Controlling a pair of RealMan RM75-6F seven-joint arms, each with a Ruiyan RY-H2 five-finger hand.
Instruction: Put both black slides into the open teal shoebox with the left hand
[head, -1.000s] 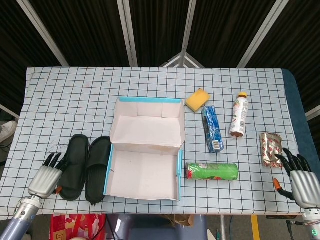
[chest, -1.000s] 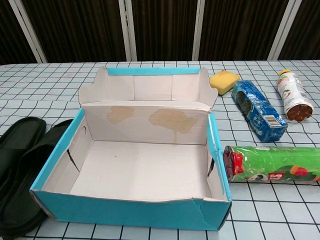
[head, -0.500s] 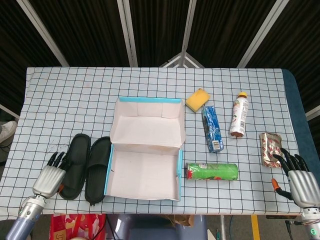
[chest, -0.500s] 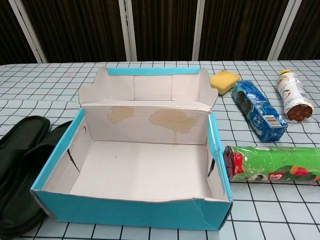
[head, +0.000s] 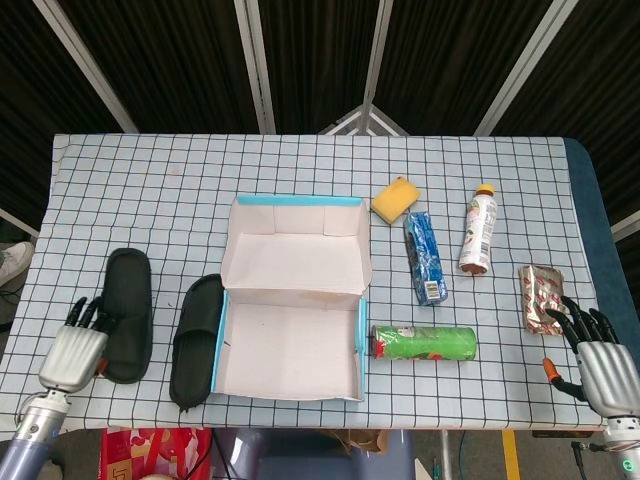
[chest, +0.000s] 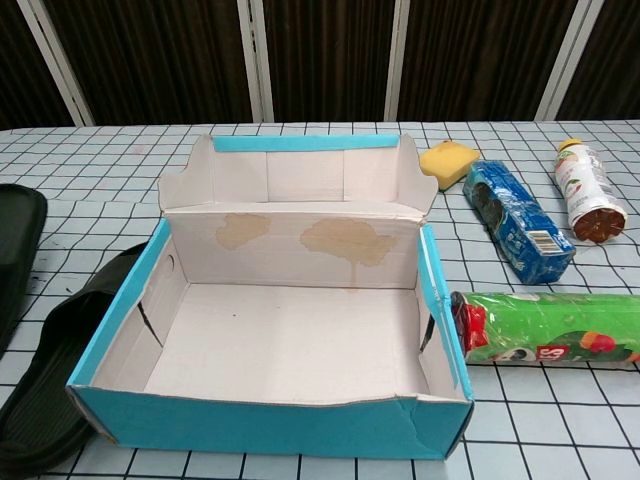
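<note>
Black rubber is what the left hand (head: 72, 352) has to manage: one slide (head: 128, 314) lies well to the left of the shoebox (head: 291, 296), and the other slide (head: 196, 339) lies just beside the box's left wall, seemingly touching it. The left hand sits at the near left end of the farther slide, fingers against its outer edge. Whether it truly grips the sole or only rests against it I cannot tell from the head view, and the chest view does not show the hand at all.

The box is open and bare inside, its lid flap standing behind, so nothing is stowed yet.

I judge the step in hand to be taking up that farther slide. To do it well, the fingers should close across the sole near its middle rather than at the tip, since a floppy slide held by one end will droop and may catch the box's left wall. Lift it above that wall before carrying it over, pass above the second slide rather than dragging across it, and lay it along the box's length toward the right wall, leaving room for its mate.

The right hand (head: 600, 357) lies far to the right of the box, fingers spread and holding nothing, near a foil packet (head: 541, 297).
</note>
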